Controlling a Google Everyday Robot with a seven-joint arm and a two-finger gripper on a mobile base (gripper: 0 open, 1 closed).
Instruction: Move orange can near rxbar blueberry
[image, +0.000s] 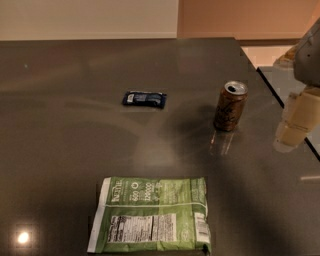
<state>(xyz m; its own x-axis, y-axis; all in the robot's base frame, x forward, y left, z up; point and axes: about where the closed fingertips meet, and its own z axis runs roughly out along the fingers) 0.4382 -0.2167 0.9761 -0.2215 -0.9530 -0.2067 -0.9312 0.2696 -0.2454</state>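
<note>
The orange can (230, 106) stands upright on the dark table (75, 150), right of centre, its silver top and opening showing. The rxbar blueberry (144, 99), a small flat dark blue wrapper, lies to the left of the can, about a can's height away and slightly farther back. My gripper (295, 125) is at the right edge of the view, to the right of the can and apart from it, with pale cream-coloured parts showing. It holds nothing that I can see.
A large green bag (150, 214) with a white nutrition label lies flat at the front centre of the table. The table's right edge (272, 87) runs diagonally just past the can, with a lighter floor beyond. A wall stands behind the table.
</note>
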